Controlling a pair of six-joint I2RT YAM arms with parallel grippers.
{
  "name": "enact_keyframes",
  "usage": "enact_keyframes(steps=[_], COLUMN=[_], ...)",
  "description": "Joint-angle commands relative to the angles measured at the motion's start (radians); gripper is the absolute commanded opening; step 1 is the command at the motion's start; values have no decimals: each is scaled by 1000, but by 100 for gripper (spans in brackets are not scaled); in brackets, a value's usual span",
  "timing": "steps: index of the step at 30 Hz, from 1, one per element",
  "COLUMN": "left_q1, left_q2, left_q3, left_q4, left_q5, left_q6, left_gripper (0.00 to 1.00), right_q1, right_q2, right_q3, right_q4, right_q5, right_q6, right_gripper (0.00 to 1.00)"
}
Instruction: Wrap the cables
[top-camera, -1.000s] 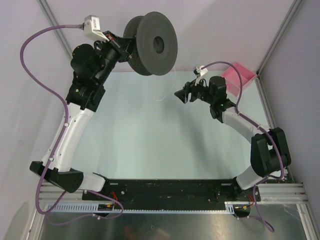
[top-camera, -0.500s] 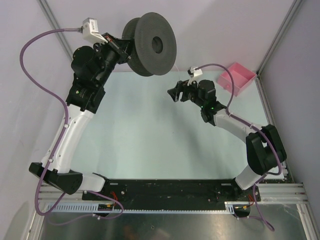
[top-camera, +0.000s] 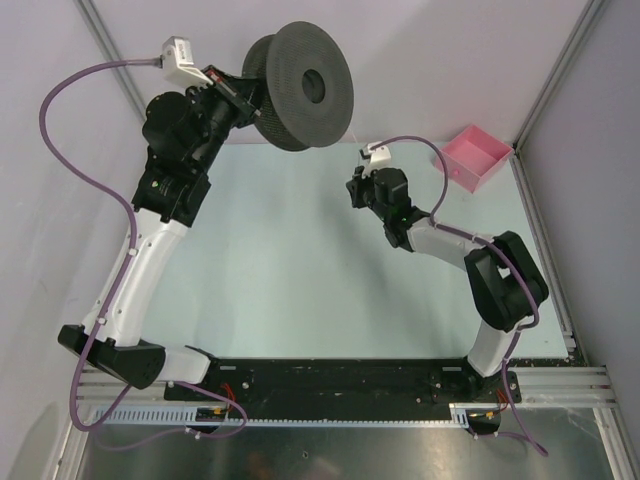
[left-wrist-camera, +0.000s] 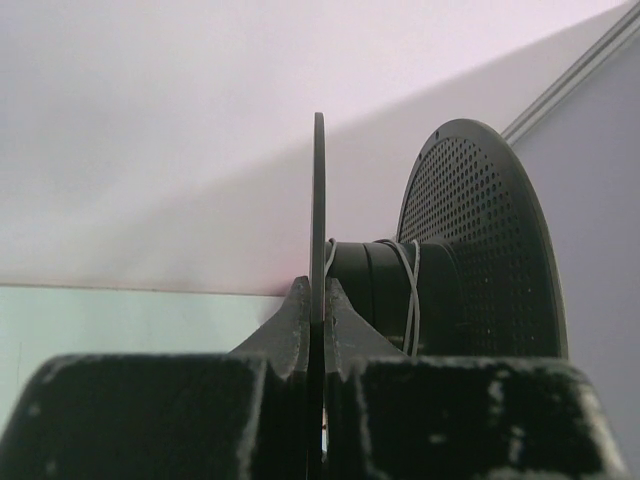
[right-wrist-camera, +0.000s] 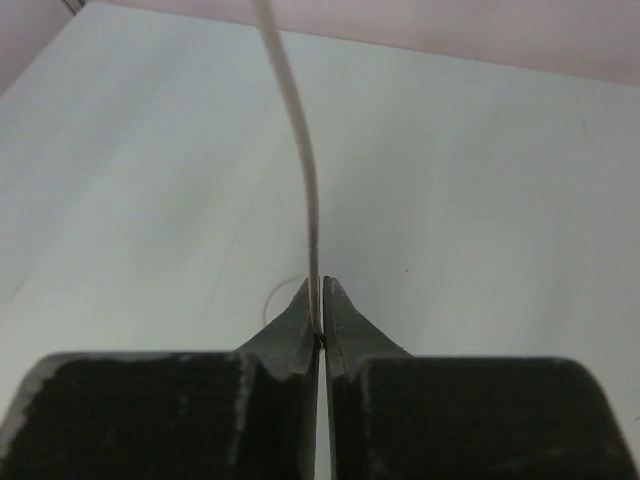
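A dark grey spool (top-camera: 305, 85) hangs above the far edge of the table, with my left gripper (top-camera: 245, 92) shut on its near flange. In the left wrist view that flange (left-wrist-camera: 318, 200) stands edge-on between the closed jaws of the left gripper (left-wrist-camera: 319, 292), and a few turns of thin white cable (left-wrist-camera: 412, 290) cross the hub. My right gripper (top-camera: 355, 188) sits below and right of the spool. In the right wrist view the right gripper (right-wrist-camera: 318, 296) is shut on the cable (right-wrist-camera: 300, 150), which runs up out of the jaws. A faint loop of cable (right-wrist-camera: 275, 295) lies on the table beyond.
A pink tray (top-camera: 474, 157) stands at the back right corner of the pale green table (top-camera: 290, 270). Grey walls with metal frame posts (top-camera: 550, 85) close in the back and sides. Purple harness cables (top-camera: 60, 120) loop along both arms.
The right arm swung left and folded in, bringing its gripper nearer the spool. Its jaws went from open to shut on the cable. The left arm and spool held still.
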Motion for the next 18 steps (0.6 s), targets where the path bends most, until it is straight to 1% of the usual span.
enact_keyframes(steps=[1, 3, 5, 7, 9, 11, 16, 18], left_q1=[24, 27, 32, 36, 33, 19, -37, -59], left_q2=[-28, -7, 19, 48, 77, 102, 147, 155], left_q3=[41, 42, 32, 4, -35, -83, -185, -222], left_q4=[95, 74, 45, 28, 23, 21, 20, 20], left_q5=[-100, -159, -213, -227, -217, -225, -243, -224], left_q6=[-29, 4, 16, 25, 49, 96, 295, 361], left_gripper=[0, 0, 0, 0, 0, 0, 0, 0], right_q1=[-2, 1, 11, 41, 71, 99, 137, 141], right_q2=[-8, -37, -82, -140, -201, -262, -387, -413], right_q3=[45, 41, 33, 30, 29, 30, 32, 40], right_q4=[-42, -143, -249, -352, -437, -488, -534, -544], right_q5=[-81, -212, -373, -458, -494, -506, -482, -463], right_q6=[-44, -113, -226, -363, -482, -589, -816, -890], right_gripper=[2, 0, 0, 0, 0, 0, 0, 0])
